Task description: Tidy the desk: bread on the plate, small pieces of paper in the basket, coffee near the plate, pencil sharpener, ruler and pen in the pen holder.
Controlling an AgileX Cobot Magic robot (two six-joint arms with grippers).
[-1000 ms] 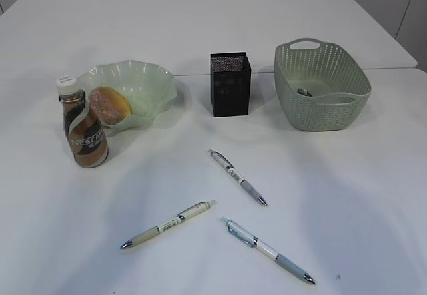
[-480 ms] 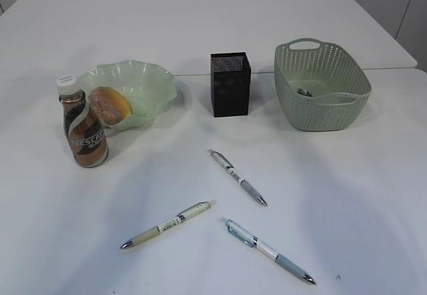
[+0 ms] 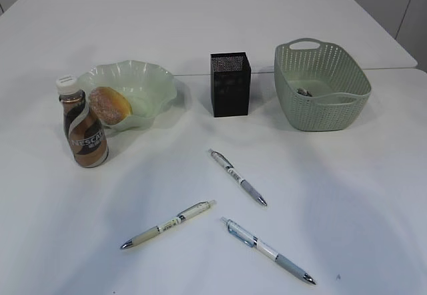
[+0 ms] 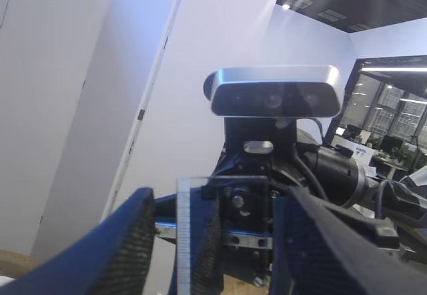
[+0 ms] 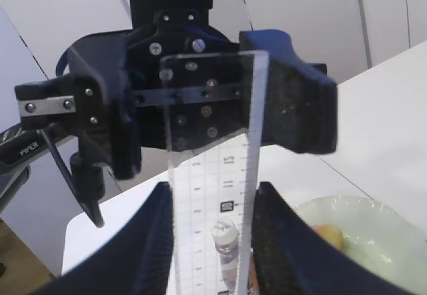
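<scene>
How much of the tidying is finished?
Done: bread in the plate, coffee beside it, small bits in the basket. In hand: the ruler, between the right gripper jaws. Left: three pens on the desk, for the pen holder.

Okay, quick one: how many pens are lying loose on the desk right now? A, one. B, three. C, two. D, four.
B: the exterior view shows three pens on the desk, one nearest the holder, one front left, one front right.
</scene>
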